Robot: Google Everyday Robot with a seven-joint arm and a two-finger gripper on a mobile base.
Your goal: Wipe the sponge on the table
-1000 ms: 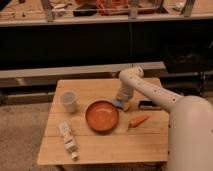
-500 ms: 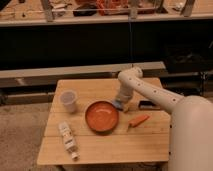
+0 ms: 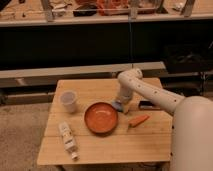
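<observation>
Wooden slats of the table (image 3: pixel 102 150) carry a cup (image 3: pixel 68 101), a bottle (image 3: pixel 67 140) lying flat, an orange bowl (image 3: pixel 101 117), a carrot (image 3: pixel 139 120) and a black bar (image 3: pixel 148 105); a grey shelf (image 3: pixel 60 73) runs behind. The gripper (image 3: pixel 121 103) points down at the tabletop just right of the bowl. Its jaws are closed, apparently pinching the sponge (image 3: pixel 118 106), which sits on the wood against the bowl's rim.

The space is tight. A stroke to the left would likely shove the bowl toward the cup, and one to the right could sweep the bar or the carrot. Being soft, the sponge may also fold or slip from the pinch if it drags across a gap between slats.

Against the earlier frames, gripper and sponge have moved slightly nearer the bowl and the table's front. The bowl has also shifted slightly, to the left and toward the front; everything else sits as it was.
</observation>
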